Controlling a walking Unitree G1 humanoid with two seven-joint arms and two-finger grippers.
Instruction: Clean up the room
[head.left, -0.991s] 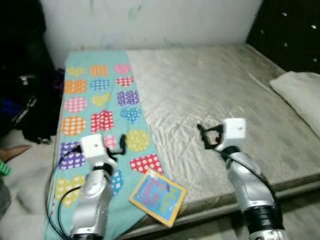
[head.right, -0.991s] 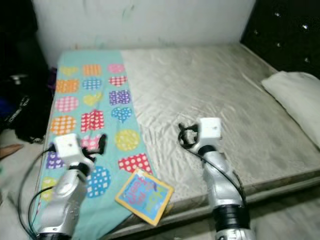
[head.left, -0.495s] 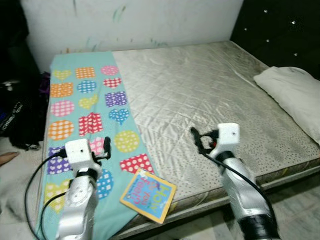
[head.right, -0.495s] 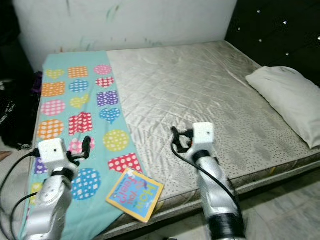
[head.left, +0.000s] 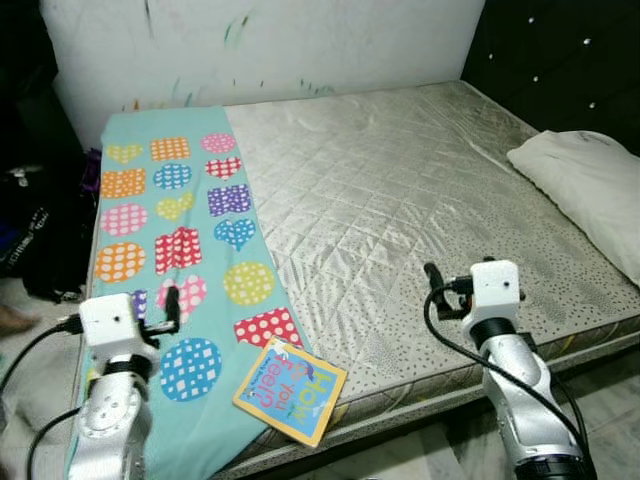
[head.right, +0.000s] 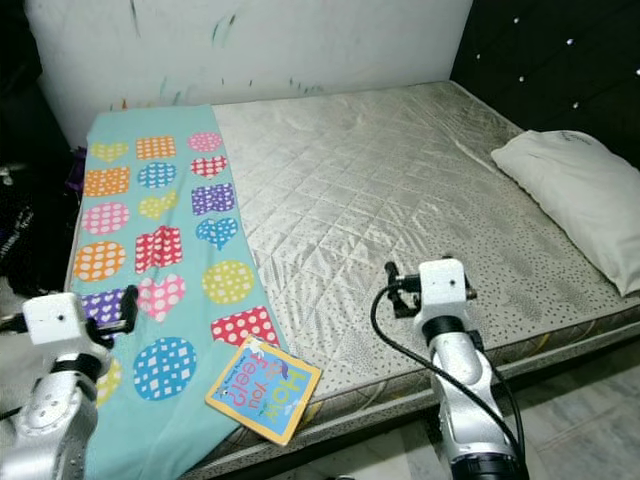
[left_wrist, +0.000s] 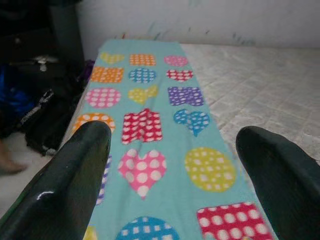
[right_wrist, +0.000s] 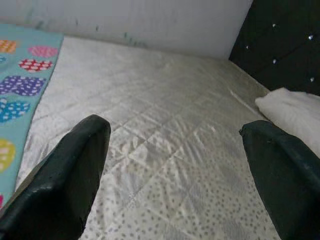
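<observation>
Dark bags sit on the floor left of the bed, clearest from the left wrist. Left gripper hangs spread wide over the teal patterned blanket. A colourful book lies at the mattress edge. Right gripper is released too, pillow far right.

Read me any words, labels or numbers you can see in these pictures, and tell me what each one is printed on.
Book at the near edge of the bed: large coloured letters on the cover, too blurred and tilted to read for sure.
Teal blanket: dotted hearts, circles and squares, no words.
Mattress, pillow, wall: no text.
</observation>
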